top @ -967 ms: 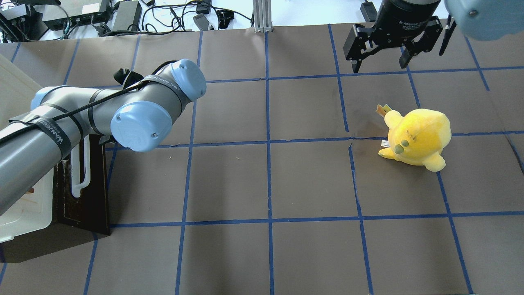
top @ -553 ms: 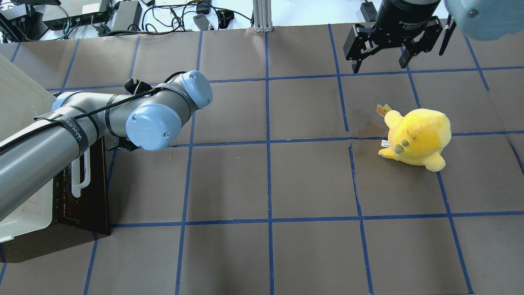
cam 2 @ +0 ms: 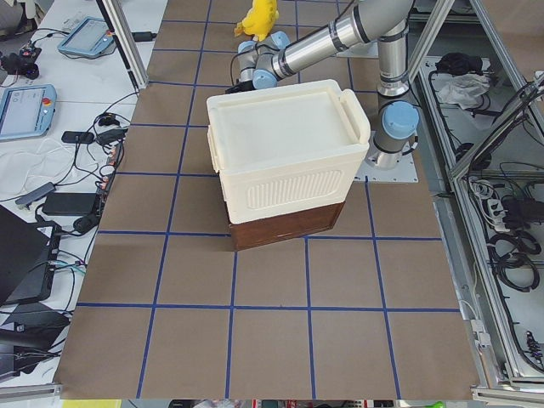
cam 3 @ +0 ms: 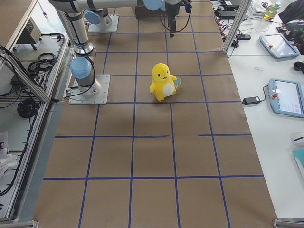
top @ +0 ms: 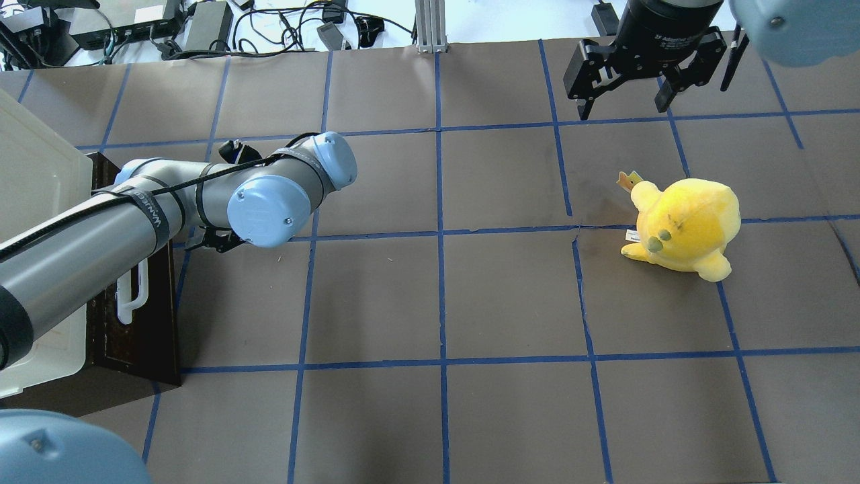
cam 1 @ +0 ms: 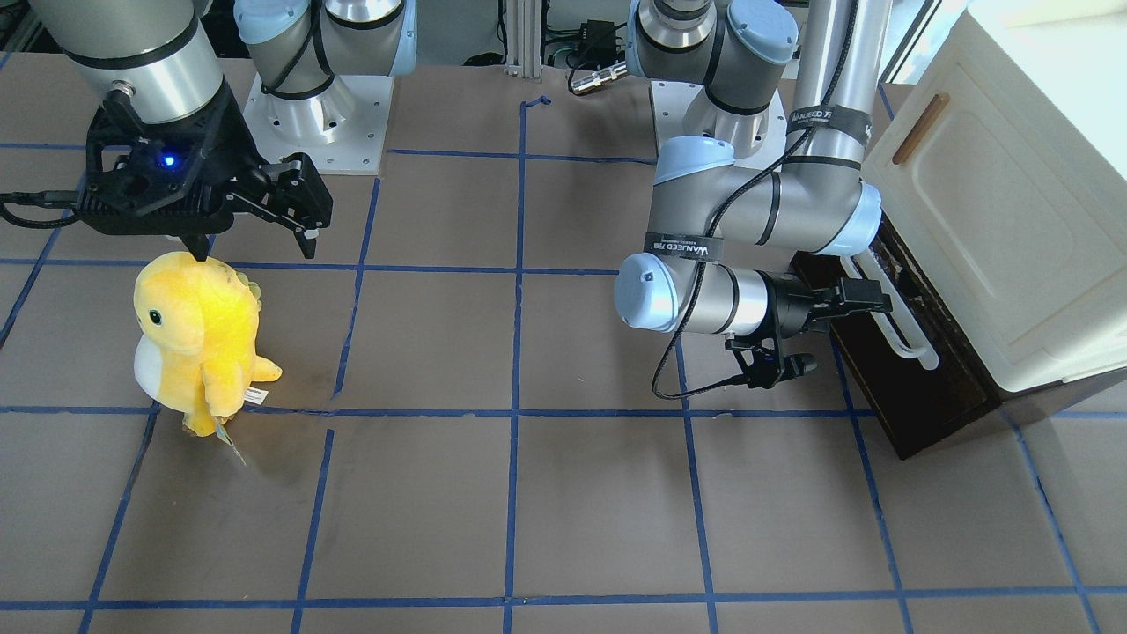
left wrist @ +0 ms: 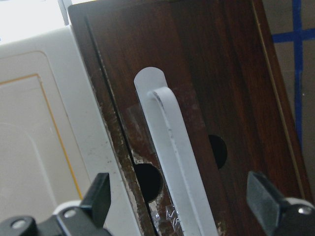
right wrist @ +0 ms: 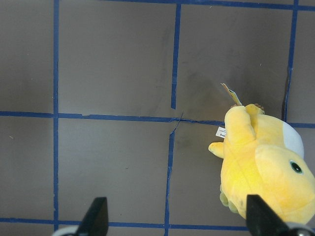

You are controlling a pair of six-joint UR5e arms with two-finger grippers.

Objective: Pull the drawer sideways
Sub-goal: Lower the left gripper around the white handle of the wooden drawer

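Since a second ago the left arm (top: 269, 208) has moved down, staying in front of the drawer. The drawer sits under the cream cabinet (cam 1: 1012, 220) at the worktop's left edge. The left end effector (left wrist: 179, 184) faces its dark front, fingers wide apart either side of the white bar handle (left wrist: 172, 162), not gripping. The right end effector (top: 623, 104) hangs spread beyond the yellow plush toy (top: 685, 225).
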